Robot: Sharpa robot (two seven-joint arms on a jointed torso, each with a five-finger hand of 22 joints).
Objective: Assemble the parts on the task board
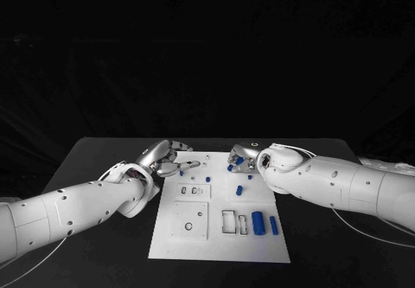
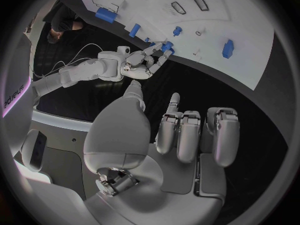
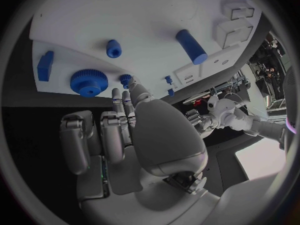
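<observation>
at the task board's [image 1: 173, 249] far end — left hand [image 1: 164, 157] and right hand [image 1: 244, 155] both empty, fingers apart.

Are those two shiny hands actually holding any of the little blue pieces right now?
No. The left hand holds nothing, its fingers apart above the table. The right hand also grips nothing; its fingertips reach toward a small blue piece beside the blue gear.

One task board [image 1: 173, 240]; two hands: left hand [image 1: 166, 157], right hand [image 1: 246, 154]; several blue parts [image 1: 256, 224].
</observation>
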